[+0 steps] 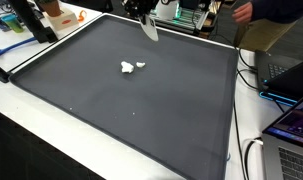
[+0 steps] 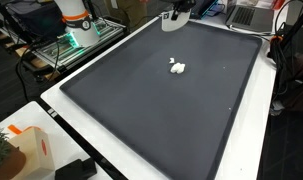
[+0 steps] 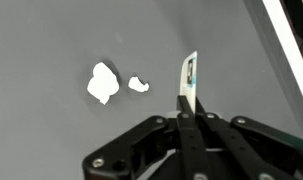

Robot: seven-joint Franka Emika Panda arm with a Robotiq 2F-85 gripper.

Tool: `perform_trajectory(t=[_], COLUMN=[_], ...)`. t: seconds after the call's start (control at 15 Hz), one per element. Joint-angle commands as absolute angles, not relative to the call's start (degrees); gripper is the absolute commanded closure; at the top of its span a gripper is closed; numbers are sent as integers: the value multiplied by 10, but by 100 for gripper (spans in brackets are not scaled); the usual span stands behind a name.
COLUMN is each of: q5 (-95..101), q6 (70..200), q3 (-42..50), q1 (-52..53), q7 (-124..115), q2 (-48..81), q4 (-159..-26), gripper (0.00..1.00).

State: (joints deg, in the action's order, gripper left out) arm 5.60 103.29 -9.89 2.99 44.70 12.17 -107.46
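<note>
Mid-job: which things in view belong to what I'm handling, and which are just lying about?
In hand:
- end effector, shut on card
- white scraps nearest it, on the mat

Lying about:
- laptop
- box

In the wrist view the gripper [image 3: 188, 116] rose from the bottom edge, its jaws pressed together on a thin white card [image 3: 190, 80] that stood edge-on and carried a small blue and dark mark. Left of the card, apart from it, a larger white scrap [image 3: 102, 83] and a smaller white scrap [image 3: 139, 84] lay close together on the grey mat [image 3: 51, 40], whose dark border [image 3: 282, 35] crossed the upper right corner.
</note>
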Motion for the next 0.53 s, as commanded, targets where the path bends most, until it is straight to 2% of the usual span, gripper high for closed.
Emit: perform_trajectory(t=[0.0,0.33,0.47], q5=[50,48,45], q6=[1029,1029,1025], q3=[-91,-91,-90], q1=[33,33,33], q7=[456,462,460], q2=[110,98,100], q4=[-1078,-1091,-1087], gripper=[96,96,99])
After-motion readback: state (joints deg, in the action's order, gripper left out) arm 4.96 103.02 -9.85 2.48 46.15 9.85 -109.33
